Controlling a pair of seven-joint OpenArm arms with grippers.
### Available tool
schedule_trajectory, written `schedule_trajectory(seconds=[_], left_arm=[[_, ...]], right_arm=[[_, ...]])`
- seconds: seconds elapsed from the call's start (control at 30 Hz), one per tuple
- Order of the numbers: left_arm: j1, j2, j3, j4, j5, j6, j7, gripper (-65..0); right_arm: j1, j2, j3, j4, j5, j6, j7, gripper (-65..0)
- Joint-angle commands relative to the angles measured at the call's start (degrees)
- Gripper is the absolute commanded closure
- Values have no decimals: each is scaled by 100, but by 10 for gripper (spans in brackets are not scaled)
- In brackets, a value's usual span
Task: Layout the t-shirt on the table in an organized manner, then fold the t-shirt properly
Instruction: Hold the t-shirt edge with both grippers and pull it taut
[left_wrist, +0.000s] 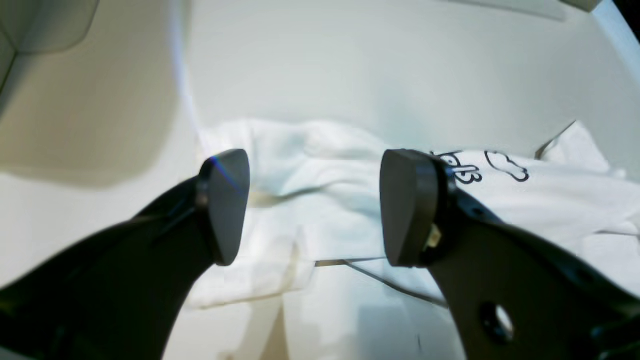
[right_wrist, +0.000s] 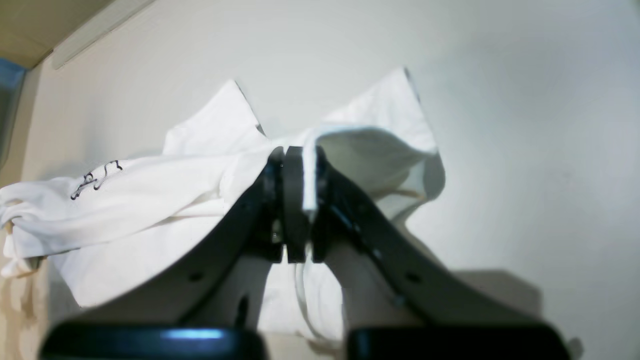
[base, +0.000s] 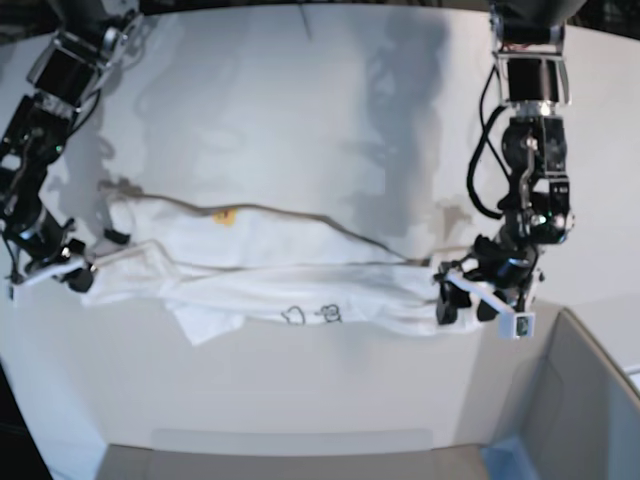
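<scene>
The white t-shirt (base: 270, 275) lies stretched in a rumpled band across the white table (base: 330, 100), with black outline print (base: 310, 315) facing up and a small yellow mark (base: 225, 215) near its far edge. At the band's left end in the base view, my right gripper (base: 75, 270) is shut on the cloth; in the right wrist view a strip of white fabric (right_wrist: 150, 200) is pinched in the right gripper (right_wrist: 300, 200). At the other end my left gripper (base: 465, 300) hangs open just over the shirt (left_wrist: 325, 165), fingers (left_wrist: 225, 207) wide apart and holding nothing.
A grey box (base: 590, 400) with a blue corner (base: 505, 460) stands at the near right, close to the left arm. The table's curved front edge (base: 290, 440) runs along the bottom of the base view. Bare tabletop (right_wrist: 500, 100) lies beyond the shirt.
</scene>
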Motion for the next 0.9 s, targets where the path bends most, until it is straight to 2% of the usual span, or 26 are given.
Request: schedule_trajectory(seconds=[0.0,0.17,0.33,0.7,0.87], left_arm=[[-53,-53,-84,-212,12,22,-18,-390],[-457,-97,-128,-1205,12,4,-27,-380],[-440,-167,-93,-1231,12,4,-255,-380],[-431,-150,-58,-1258,12,-13,-255,-380],[-440,-150,426,-1583,12,-13,-325,-380]], right_arm=[[142,93,6,112,76,44,109,0],[72,93,24,121,85,44,109,0],[63,84,6,121,85,44,109,0],[63,5,6,121,85,44,109,0],[63,5,6,121,85,44,109,0]])
